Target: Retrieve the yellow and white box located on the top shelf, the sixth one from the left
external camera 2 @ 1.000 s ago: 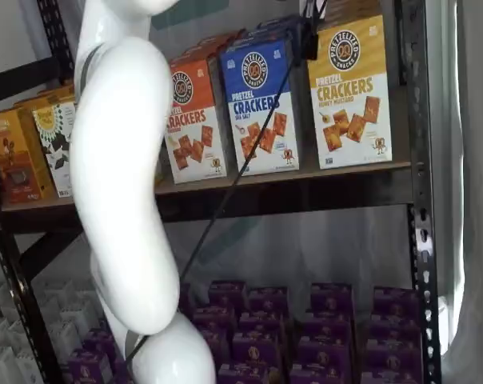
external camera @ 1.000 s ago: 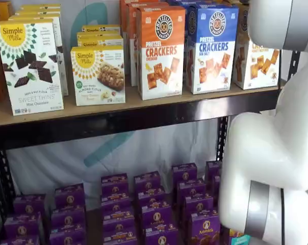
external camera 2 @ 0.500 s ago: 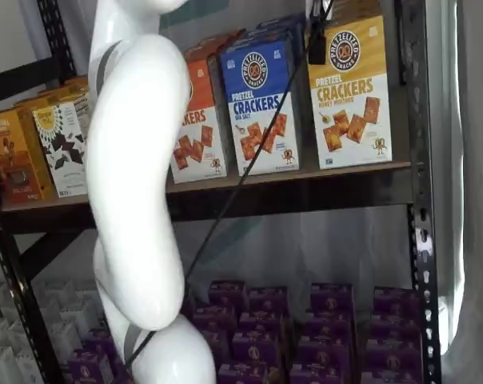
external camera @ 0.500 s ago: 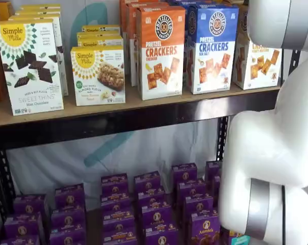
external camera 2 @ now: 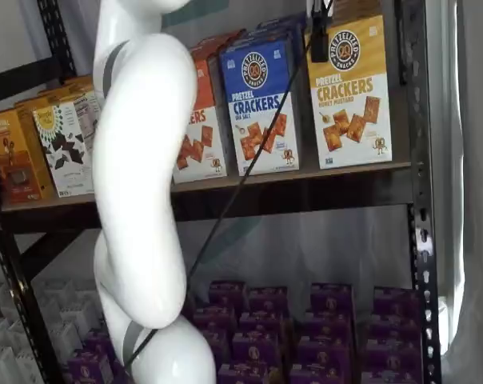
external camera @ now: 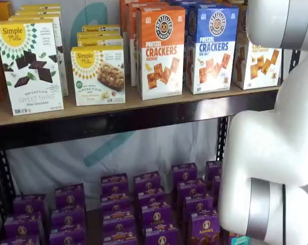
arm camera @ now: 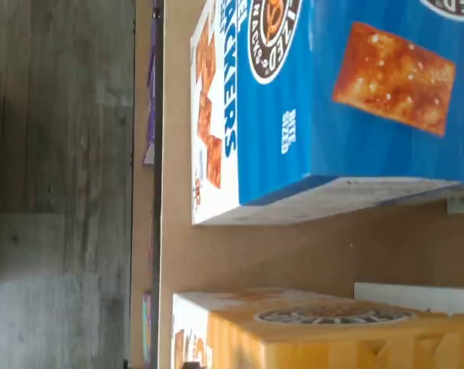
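Note:
The yellow and white box (external camera 2: pixel 349 88) stands at the right end of the top shelf (external camera 2: pixel 305 178), upright, next to a blue carton (external camera 2: pixel 260 100). In a shelf view (external camera: pixel 257 60) the white arm hides part of the box. The wrist view shows its yellow top (arm camera: pixel 332 334) close by, with the blue carton (arm camera: pixel 355 100) beside it on the tan board (arm camera: pixel 255 254). Only a black finger of my gripper (external camera 2: pixel 318 38) shows, hanging from the view's upper edge in front of the box's upper left corner, a cable beside it. I cannot tell whether it is open or shut.
An orange cheddar carton (external camera: pixel 161 51) and white Simple Mills boxes (external camera: pixel 31 66) stand further left on the shelf. A black upright (external camera 2: pixel 417 160) rises just right of the yellow and white box. Purple boxes (external camera: pixel 149 204) fill the lower level. The white arm (external camera 2: pixel 137 176) stands before the shelves.
The arm has shifted slightly to the right, and the black finger has moved right, from in front of the blue carton's edge to the yellow and white box's corner.

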You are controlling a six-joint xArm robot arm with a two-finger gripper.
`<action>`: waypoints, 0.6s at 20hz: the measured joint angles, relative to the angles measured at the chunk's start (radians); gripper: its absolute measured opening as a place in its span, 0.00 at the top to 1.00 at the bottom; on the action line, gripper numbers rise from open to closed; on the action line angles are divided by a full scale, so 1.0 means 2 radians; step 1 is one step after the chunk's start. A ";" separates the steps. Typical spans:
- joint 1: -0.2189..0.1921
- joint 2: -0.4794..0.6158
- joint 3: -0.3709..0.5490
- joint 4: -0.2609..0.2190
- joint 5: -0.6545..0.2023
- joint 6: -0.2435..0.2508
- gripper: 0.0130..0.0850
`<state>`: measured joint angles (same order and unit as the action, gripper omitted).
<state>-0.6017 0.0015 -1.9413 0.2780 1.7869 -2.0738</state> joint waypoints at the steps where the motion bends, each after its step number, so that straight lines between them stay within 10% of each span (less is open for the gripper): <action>1: 0.002 0.002 -0.004 -0.005 0.003 0.000 0.00; 12: 0.010 0.011 -0.019 -0.031 0.018 0.000 0.00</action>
<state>-0.5824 0.0234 -1.9800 0.2157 1.8230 -2.0748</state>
